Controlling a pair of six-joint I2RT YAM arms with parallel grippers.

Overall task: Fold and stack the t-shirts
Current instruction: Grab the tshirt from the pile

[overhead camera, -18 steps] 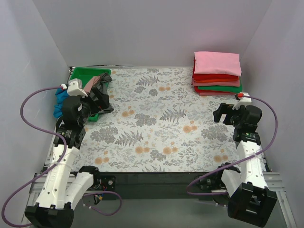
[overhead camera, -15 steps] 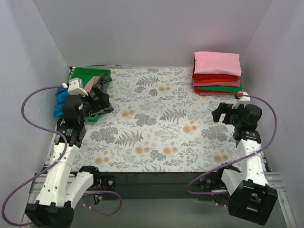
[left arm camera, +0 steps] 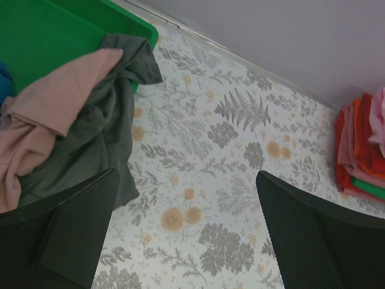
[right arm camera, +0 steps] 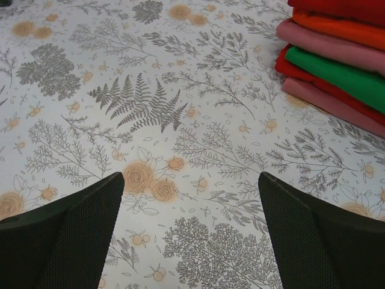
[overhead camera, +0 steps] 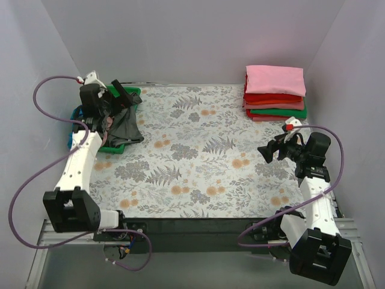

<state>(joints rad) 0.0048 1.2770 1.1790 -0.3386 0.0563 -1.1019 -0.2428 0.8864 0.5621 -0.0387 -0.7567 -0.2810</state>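
**Both grippers spread wide over the flowered cloth, nothing held**

One green tray (left arm camera: 54,30) sits at the far left corner. Three loose t-shirts lie there. A grey one (left arm camera: 102,132) spills over the tray's rim onto the flowered cloth (overhead camera: 198,156). A dusty-pink one (left arm camera: 54,102) lies on top of it, and a blue one (overhead camera: 74,114) is at the tray's left side, partly hidden by the left arm. One folded stack (overhead camera: 275,93) stands at the far right corner with pink on top and red, pink and green layers below; the exact number is unclear. The left gripper (left arm camera: 186,174) hangs above the grey shirt's edge with its fingers wide apart. The right gripper (right arm camera: 191,177) hovers over bare cloth near the stack, equally wide.
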